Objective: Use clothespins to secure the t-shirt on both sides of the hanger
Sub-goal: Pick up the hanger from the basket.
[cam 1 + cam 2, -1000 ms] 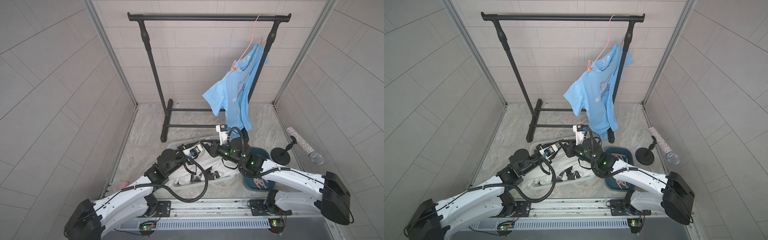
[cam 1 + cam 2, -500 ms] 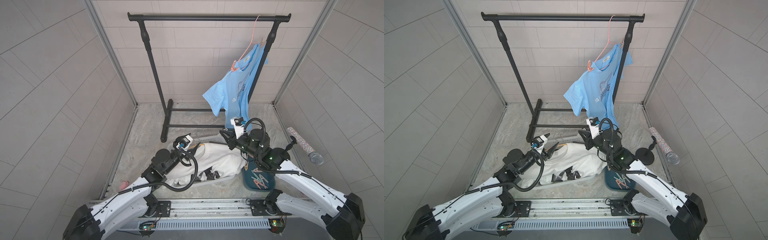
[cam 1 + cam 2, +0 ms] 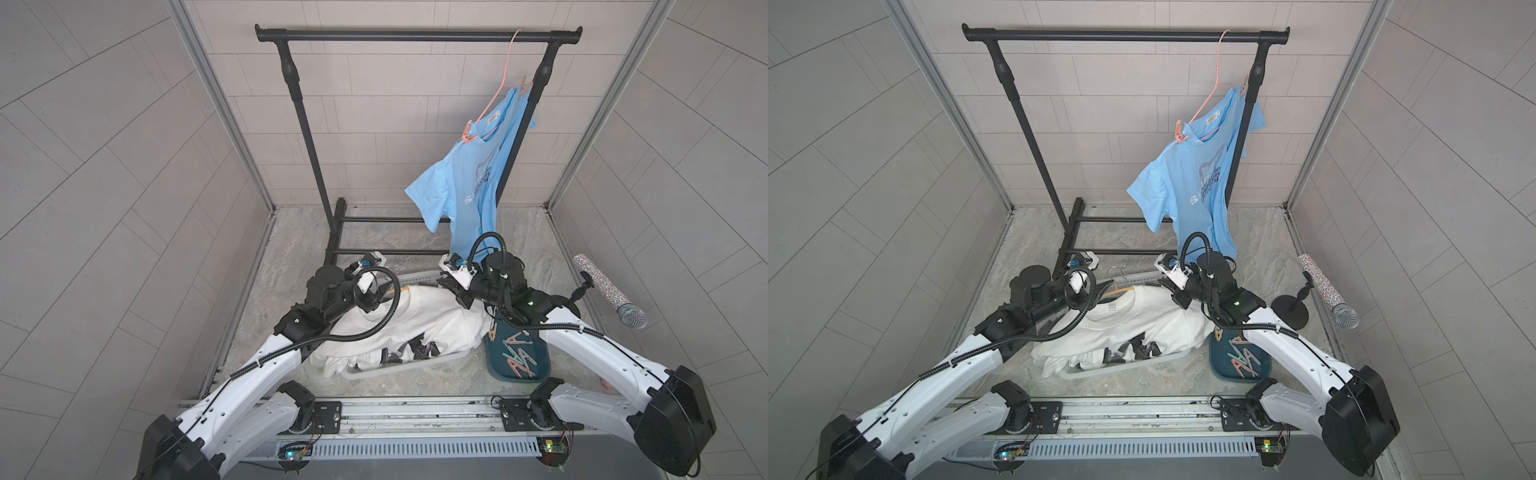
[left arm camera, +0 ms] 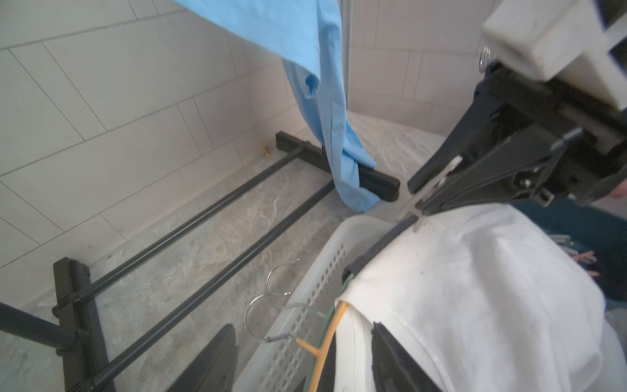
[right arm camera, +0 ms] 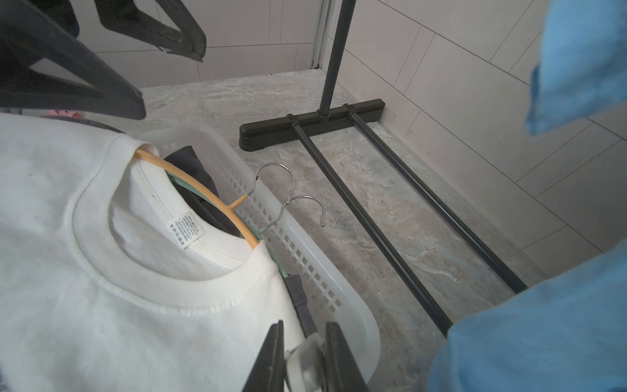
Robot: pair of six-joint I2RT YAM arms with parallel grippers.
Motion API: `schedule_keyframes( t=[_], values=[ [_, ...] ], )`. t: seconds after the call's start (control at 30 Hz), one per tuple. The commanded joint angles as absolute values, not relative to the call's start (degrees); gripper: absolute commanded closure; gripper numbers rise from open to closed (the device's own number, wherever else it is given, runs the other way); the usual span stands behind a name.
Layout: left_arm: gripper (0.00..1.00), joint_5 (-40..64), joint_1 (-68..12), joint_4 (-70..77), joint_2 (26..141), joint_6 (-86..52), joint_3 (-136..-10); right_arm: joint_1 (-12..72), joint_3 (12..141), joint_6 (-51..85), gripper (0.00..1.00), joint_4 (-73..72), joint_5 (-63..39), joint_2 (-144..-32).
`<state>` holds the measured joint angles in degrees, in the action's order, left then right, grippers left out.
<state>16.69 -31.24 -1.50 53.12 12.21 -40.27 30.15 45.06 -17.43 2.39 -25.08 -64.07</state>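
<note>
A white t-shirt (image 3: 424, 328) (image 3: 1142, 320) lies on an orange hanger (image 5: 203, 193) (image 4: 325, 342) in a pale basket (image 3: 415, 363). My right gripper (image 5: 305, 363) (image 3: 451, 291) is shut on a pale grey-white clothespin (image 5: 305, 356) (image 4: 437, 180). In the left wrist view the clothespin's tip sits at the shirt's shoulder edge by the basket rim. My left gripper (image 4: 302, 359) (image 3: 368, 301) is open and empty above the collar side, with the hanger's neck below the gap. More clothespins (image 3: 517, 353) (image 3: 1241, 357) lie in a teal tray (image 3: 540, 370).
A black rack (image 3: 415, 35) stands behind, its floor bars (image 4: 203, 244) near the basket. A blue t-shirt (image 3: 469, 183) hangs from it on a pink hanger, pegged. A green hanger's hook (image 5: 315, 207) juts over the basket rim. A microphone (image 3: 606, 295) stands at right.
A second ago both grippers were close together over the basket. They have drawn apart, and the left jaws have opened wider. The right one still holds its clothespin.
</note>
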Motion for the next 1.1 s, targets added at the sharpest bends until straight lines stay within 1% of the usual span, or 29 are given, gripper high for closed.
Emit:
schedule_keyframes(
  t=[0.0, 0.2, 0.4, 0.57, 0.67, 0.87, 1.07],
  values=[
    [0.36, 14.69, -30.81, -14.37, 54.13, 16.96, -45.16, 30.00, 45.66, -23.20, 1.00, 4.59, -26.12, -61.66],
    [0.37, 7.04, -30.78, -22.53, 54.80, 23.42, -47.34, 30.05, 42.25, -24.68, 1.00, 3.04, -25.49, -57.68],
    [0.39, 6.46, -30.76, -26.36, 58.25, 27.58, -48.29, 30.06, 42.07, -23.92, 1.00, 0.35, -25.92, -57.52],
    [0.45, 5.38, -30.76, -27.42, 61.89, 28.88, -49.37, 29.98, 41.68, -23.47, 1.00, -1.41, -28.47, -58.52],
    [0.46, 4.62, -30.81, -28.21, 63.89, 31.13, -50.04, 30.04, 41.22, -23.71, 1.00, -2.41, -28.22, -59.25],
    [0.48, 8.33, -30.76, -25.67, 66.85, 32.05, -50.87, 29.98, 41.40, -24.40, 1.00, -2.78, -29.52, -62.06],
    [0.59, 12.35, -30.77, -26.01, 70.89, 33.48, -52.76, 29.98, 41.92, -24.42, 1.00, -3.54, -30.76, -64.11]
  ],
)
